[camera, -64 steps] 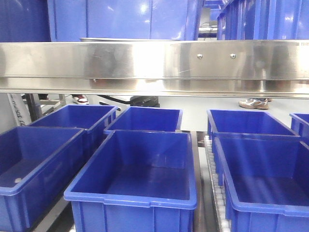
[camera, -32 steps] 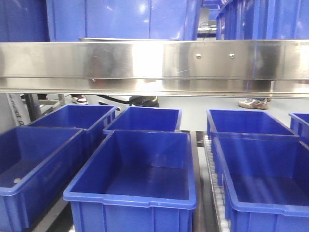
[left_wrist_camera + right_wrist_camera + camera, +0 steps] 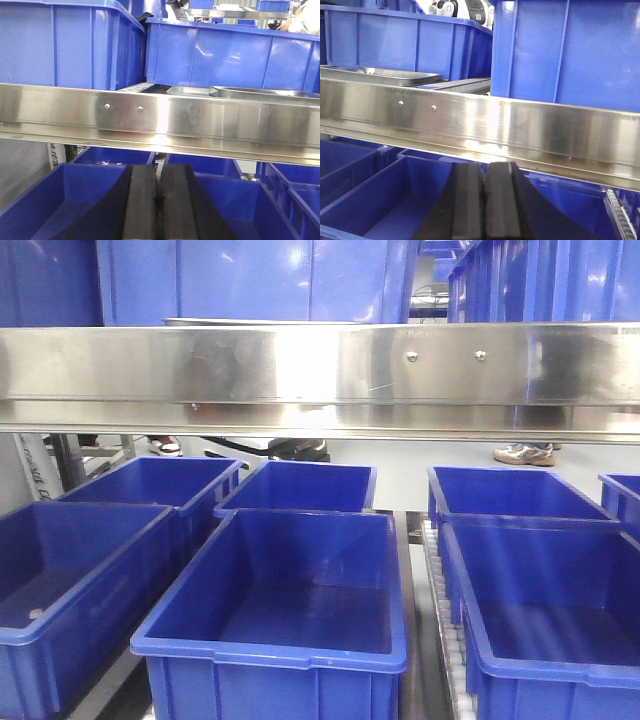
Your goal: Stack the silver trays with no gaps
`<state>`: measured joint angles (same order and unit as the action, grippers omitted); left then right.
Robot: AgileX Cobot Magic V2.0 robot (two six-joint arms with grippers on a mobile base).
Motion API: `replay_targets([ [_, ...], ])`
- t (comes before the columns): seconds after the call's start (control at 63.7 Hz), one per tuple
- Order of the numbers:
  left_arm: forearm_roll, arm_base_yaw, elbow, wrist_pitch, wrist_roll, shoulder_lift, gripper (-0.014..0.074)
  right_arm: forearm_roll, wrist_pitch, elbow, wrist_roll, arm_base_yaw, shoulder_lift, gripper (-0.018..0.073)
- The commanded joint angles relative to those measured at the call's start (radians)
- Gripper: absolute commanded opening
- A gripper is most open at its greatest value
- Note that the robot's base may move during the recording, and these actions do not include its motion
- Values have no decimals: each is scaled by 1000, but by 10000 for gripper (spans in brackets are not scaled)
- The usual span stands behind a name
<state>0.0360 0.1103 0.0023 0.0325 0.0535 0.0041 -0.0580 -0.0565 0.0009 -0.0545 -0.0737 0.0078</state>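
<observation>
- Silver trays point(image 3: 260, 92) lie on the shelf just behind the steel beam point(image 3: 160, 117), in front of the upper blue bins point(image 3: 230, 55); the right wrist view shows 1 tray point(image 3: 380, 75) at the beam's far left.
- Left gripper point(image 3: 159, 202) hangs below the beam, black fingers pressed together, holding nothing.
- Right gripper point(image 3: 484, 205) is also below the beam, fingers together and empty.
- Lower blue bins point(image 3: 280, 590) stand under the beam.
</observation>
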Motion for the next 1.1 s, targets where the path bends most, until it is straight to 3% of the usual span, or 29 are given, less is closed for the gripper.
replay_targets([
  [0.0,-1,7,-2,-20,-2,-4,-6,10,17,-1,17,11,-8,-73],
  [0.188,-1,7,-2,-20,-2,-4,-6,10,33,-1,45,44,-8,-73],
  [1.083,-1,7,-2,-20,-2,-4,-6,22,46,-1,45,44,-8,-73],
])
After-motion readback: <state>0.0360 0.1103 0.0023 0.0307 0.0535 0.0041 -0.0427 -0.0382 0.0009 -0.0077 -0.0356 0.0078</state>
